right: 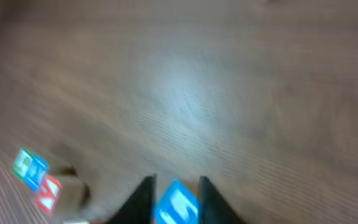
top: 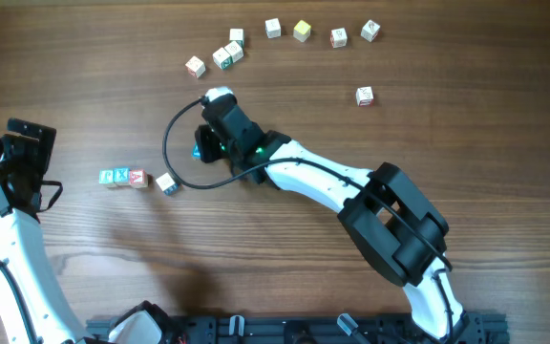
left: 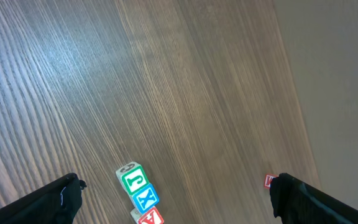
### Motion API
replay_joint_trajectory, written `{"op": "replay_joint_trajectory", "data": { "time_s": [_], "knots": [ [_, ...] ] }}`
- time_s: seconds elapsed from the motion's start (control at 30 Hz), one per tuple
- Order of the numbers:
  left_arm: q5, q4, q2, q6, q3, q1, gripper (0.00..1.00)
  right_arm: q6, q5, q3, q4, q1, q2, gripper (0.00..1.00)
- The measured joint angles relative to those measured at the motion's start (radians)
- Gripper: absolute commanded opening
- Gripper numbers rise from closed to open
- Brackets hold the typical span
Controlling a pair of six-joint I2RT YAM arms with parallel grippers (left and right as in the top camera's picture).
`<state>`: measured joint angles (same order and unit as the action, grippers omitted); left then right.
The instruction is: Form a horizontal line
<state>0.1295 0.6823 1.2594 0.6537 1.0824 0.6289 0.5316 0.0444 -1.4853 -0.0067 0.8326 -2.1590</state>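
Well apart from the right hand, itself closing empty near a blue-faced cube, the horizontal line.

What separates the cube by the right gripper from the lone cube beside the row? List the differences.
The first cube is close by the right gripper; the lone cube lies free on the table. The first cube shows a blue face; the lone cube's top looks pale. The lone cube lies by the row's red end, askew to it; the first cube is farther off. Both are small cubes.
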Motion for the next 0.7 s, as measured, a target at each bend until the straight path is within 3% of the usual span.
{"op": "replay_joint_trajectory", "data": {
  "time_s": [0.27, 0.7],
  "knots": [
    [0.0, 0.0, 0.0, 0.0, 0.0, 0.0, 1.0, -0.044, 0.006, 0.0, 0.113, 0.0, -0.045, 0.04],
    [0.0, 0.0, 0.0, 0.0, 0.0, 0.0, 1.0, -0.066, 0.138, 0.0, 0.119, -0.058, -0.094, 0.04]
  ]
}}
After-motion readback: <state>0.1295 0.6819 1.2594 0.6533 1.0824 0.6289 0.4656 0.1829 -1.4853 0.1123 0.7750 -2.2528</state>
